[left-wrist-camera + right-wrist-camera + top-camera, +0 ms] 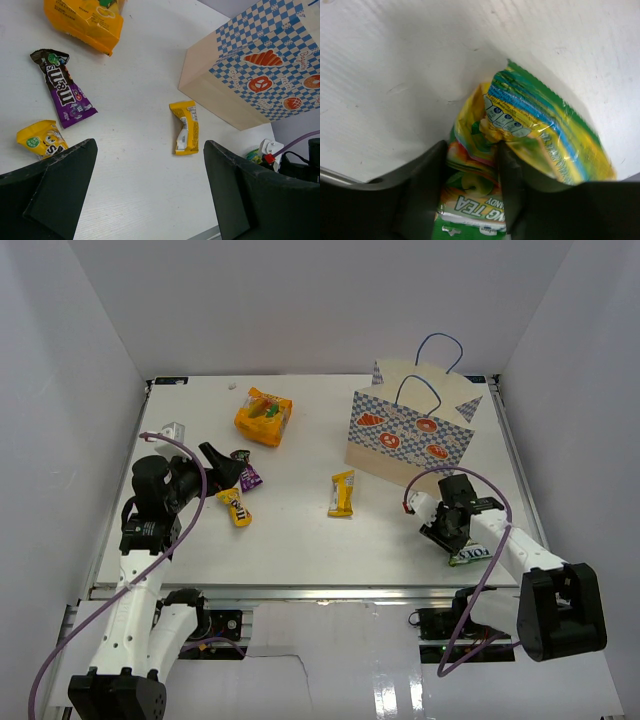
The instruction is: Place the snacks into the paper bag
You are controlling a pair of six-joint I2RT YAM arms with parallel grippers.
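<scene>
Overhead view of a white table (300, 540) with two robot arms at its near edge. The right gripper (445, 530) is at the near right, its two dark fingers (427, 170) pressed in on the middle of a green candy bag (540, 135), which puckers between them while lying on the table just in front of the paper bag (410, 435). For this pick to go well, the pinch should likely be firm enough that the slick foil cannot slip, then the lift must clear the bag's rim and blue handles before release. The left gripper (150, 165) hovers spread wide and empty at the left, above a purple M&M's packet (65, 90) and a yellow M&M's packet (42, 140). An orange crinkly bag (264, 417) and a yellow bar wrapper (342, 493) lie apart on the table. The paper bag's interior cannot be seen, and the green bag's lower end is cut off by the fingers.
</scene>
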